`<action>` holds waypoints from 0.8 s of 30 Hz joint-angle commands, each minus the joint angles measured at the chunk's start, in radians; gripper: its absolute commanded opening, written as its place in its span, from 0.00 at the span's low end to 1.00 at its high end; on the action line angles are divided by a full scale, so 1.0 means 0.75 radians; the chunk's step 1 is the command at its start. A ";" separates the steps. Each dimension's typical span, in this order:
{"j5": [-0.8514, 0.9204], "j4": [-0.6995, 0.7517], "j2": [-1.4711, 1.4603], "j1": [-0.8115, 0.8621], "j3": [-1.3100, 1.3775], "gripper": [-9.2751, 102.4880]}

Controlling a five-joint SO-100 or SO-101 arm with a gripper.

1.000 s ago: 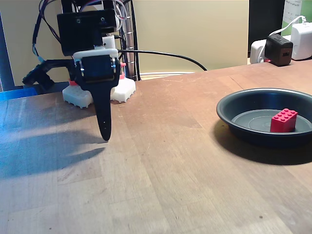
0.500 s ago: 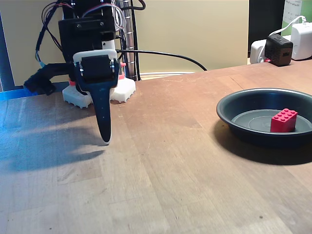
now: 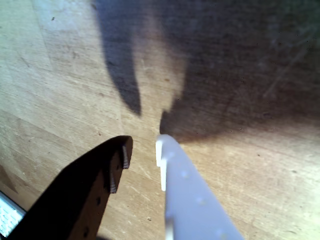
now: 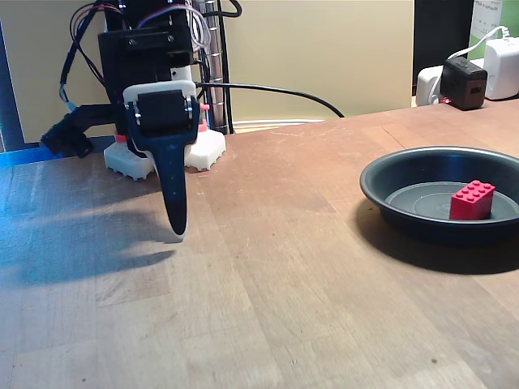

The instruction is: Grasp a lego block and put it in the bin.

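No legible writing anywhere; green-white box (image 4: 493, 23) at far right is too blurred to read. Gripper (image 4: 176, 229) hangs tip-down over bare wooden table (image 4: 268, 284), left side of fixed view; in wrist view its black and white fingers sit a small gap apart, holding nothing. Lego block (image 4: 472, 200) lies inside bin (image 4: 389, 185) at right, well apart from gripper.

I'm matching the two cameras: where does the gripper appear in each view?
Wrist view: gripper enters from the bottom edge, black and white fingers slightly apart.
Fixed view: gripper at left, pointing down at the table.
Shared landmark: the wooden table and the gripper's shadow on it.
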State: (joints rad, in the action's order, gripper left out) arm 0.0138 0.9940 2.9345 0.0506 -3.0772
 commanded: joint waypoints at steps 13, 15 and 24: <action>0.008 -0.014 0.006 -0.012 -0.098 0.08; 0.008 -0.010 0.006 -0.012 -0.100 0.08; 0.067 0.002 0.006 -0.020 -0.100 0.08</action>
State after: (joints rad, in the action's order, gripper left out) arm 0.0322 0.9956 2.9345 0.0491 -3.1017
